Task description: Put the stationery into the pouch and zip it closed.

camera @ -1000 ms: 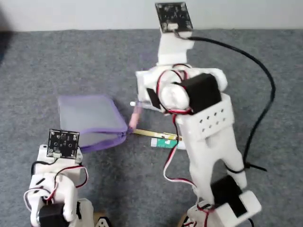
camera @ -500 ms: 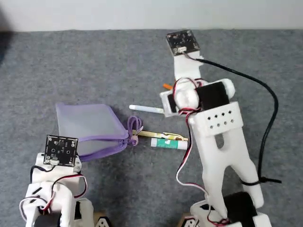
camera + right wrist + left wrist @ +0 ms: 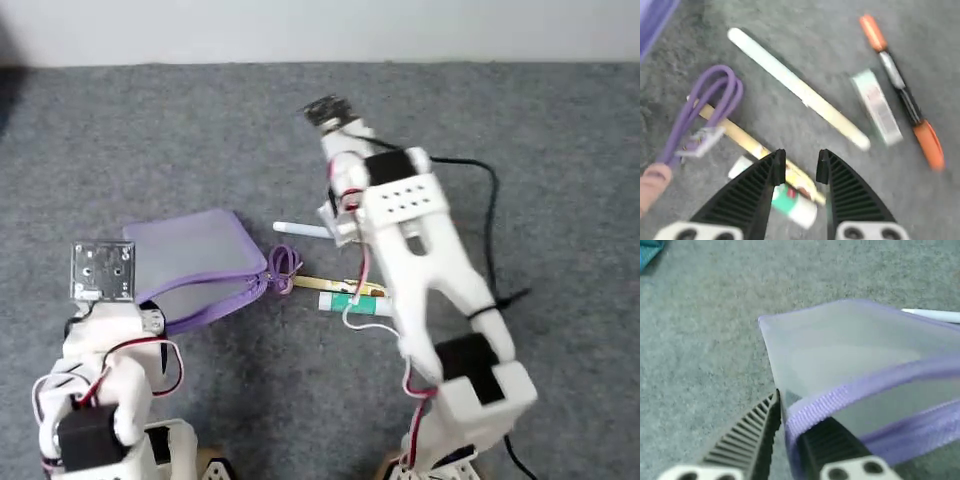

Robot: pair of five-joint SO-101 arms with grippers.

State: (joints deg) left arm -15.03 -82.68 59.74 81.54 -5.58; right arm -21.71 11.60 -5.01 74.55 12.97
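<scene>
A translucent purple pouch (image 3: 195, 262) lies left of centre, and my left gripper (image 3: 786, 426) is shut on its zipper-side edge (image 3: 840, 397). The zipper's purple loop pull (image 3: 283, 268) lies at the pouch's right end. My right gripper (image 3: 800, 161) hovers open over the loose stationery with nothing between its fingers. Beneath it lie a white pen (image 3: 795, 87), a yellow stick (image 3: 747, 141) and a green-and-white glue stick (image 3: 792, 202). Farther off are a small pale eraser (image 3: 875, 107) and an orange-capped marker (image 3: 900, 90). In the high view the pen (image 3: 298, 230) lies beside the right gripper (image 3: 332, 220).
Grey carpet covers the table. A pink object (image 3: 654, 184) shows next to the loop pull. The right arm's white body (image 3: 420, 260) hangs over the items on the right; its black cable (image 3: 490, 220) trails beside it. A pale wall borders the far edge.
The right arm has swung left and dropped lower, so its gripper now sits over the white pen. The left arm has barely moved with the pouch, whose edge shifted slightly.
</scene>
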